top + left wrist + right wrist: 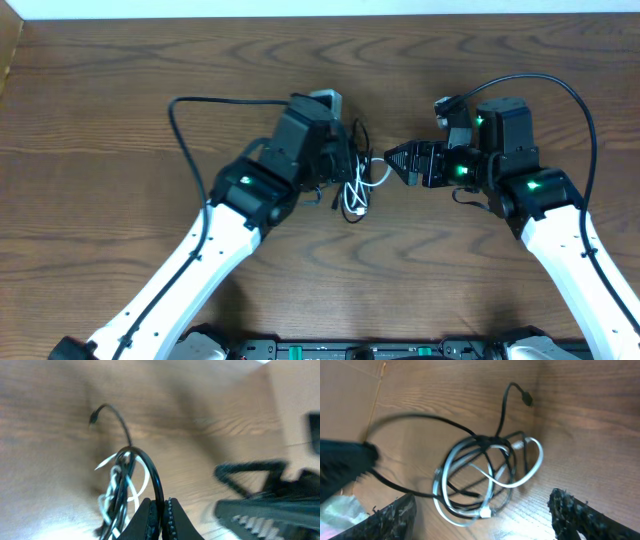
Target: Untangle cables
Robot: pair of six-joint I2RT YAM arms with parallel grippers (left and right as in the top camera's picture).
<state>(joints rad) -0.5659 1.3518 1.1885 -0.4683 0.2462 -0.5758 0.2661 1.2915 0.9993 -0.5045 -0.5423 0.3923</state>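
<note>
A black cable (485, 440) and a white cable (530, 472) hang coiled together in one tangle above the table's middle (357, 185). The black cable's dark plug (526, 398) sticks out free of the coil. My left gripper (161, 512) is shut on a loop of the black cable (150, 467), right over the tangle (345, 165). My right gripper (482, 510) is open, its two fingers spread wide on either side of the tangle; from overhead it (397, 160) sits just right of the coil. The white cable's small connector (484, 513) is in the tangle.
The wooden table (120, 120) carries both arms. A thick black arm cable (180, 120) loops left of the left arm, another (570, 95) arcs over the right arm. A pale wall or edge (320, 8) runs along the back.
</note>
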